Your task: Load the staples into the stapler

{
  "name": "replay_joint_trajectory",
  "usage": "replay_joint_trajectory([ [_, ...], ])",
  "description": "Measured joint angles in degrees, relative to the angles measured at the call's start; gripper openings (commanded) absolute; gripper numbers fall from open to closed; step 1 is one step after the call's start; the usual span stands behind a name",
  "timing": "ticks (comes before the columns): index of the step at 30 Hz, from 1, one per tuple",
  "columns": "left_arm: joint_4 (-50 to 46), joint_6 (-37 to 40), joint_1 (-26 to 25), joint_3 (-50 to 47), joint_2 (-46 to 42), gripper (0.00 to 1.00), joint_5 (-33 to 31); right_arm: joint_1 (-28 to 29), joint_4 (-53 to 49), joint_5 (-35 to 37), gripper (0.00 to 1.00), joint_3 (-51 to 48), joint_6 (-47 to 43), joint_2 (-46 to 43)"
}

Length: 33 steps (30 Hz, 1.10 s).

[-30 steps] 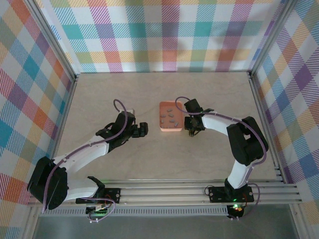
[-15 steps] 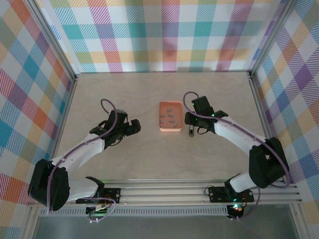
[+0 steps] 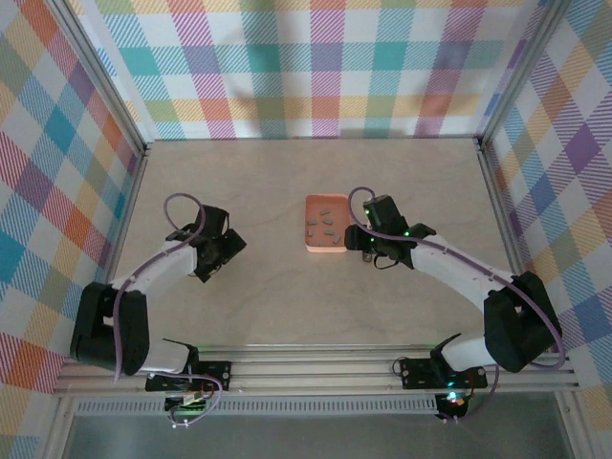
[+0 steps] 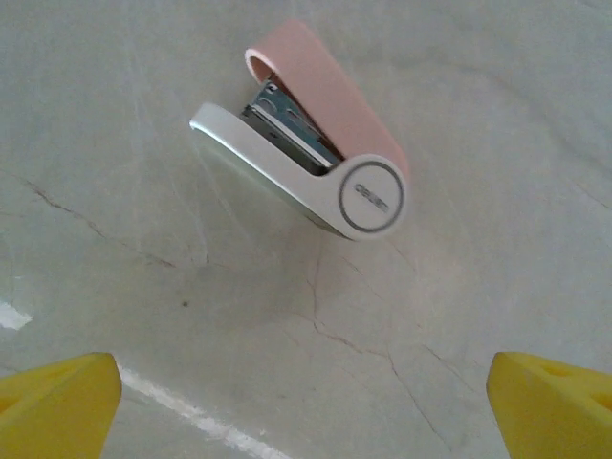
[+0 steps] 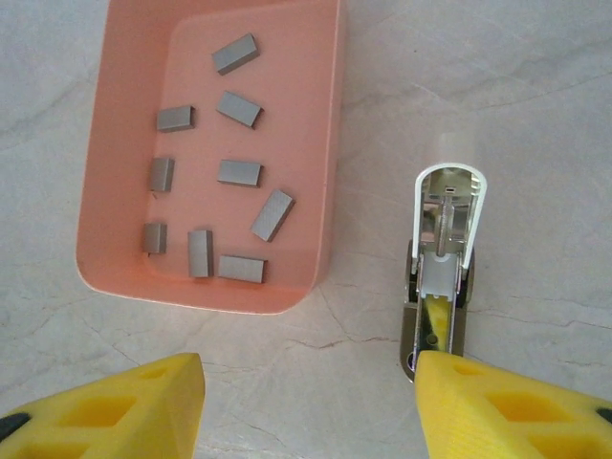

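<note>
Beige stone-look table (image 3: 287,172), plaid walls: stapler-loading set.
Orange tray (image 5: 335,143) near table centre, holding loose staples (image 5: 239,172); stapler (image 5: 443,249) lies opened just beside tray's right side. Right gripper (image 5: 306,382) parted, empty, one fingertip at stapler's near end. Left gripper (image 4: 304,392) toward left edge, spread wide, empty, above a pink stapler (image 4: 316,143) lying on its side.

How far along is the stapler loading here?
Done: the stapler lies opened beside the orange tray, its channel exposed. In hand: nothing; the right gripper hovers open over it, the left gripper open too. Left: nine staples lie in the tray, none picked up; the channel looks empty.
</note>
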Motion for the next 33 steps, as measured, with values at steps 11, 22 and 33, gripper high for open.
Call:
replay_joint_trajectory([
  [11, -0.98, -0.61, 1.49, 8.55, 10.88, 0.87, -1.01, 0.0, 1.86, -0.57, 0.62, -3.32, 0.02, -2.8],
  [22, -1.16, 1.7, 1.53, 12.2, 17.33, 0.73, -2.64, 0.0, 2.43, -0.55, 0.62, -4.5, -0.04, -4.37],
  [33, -1.36, 4.17, 1.53, 14.78, 21.57, 0.58, -5.05, 0.0, 2.99, -0.57, 0.62, -4.5, -0.48, -4.37],
])
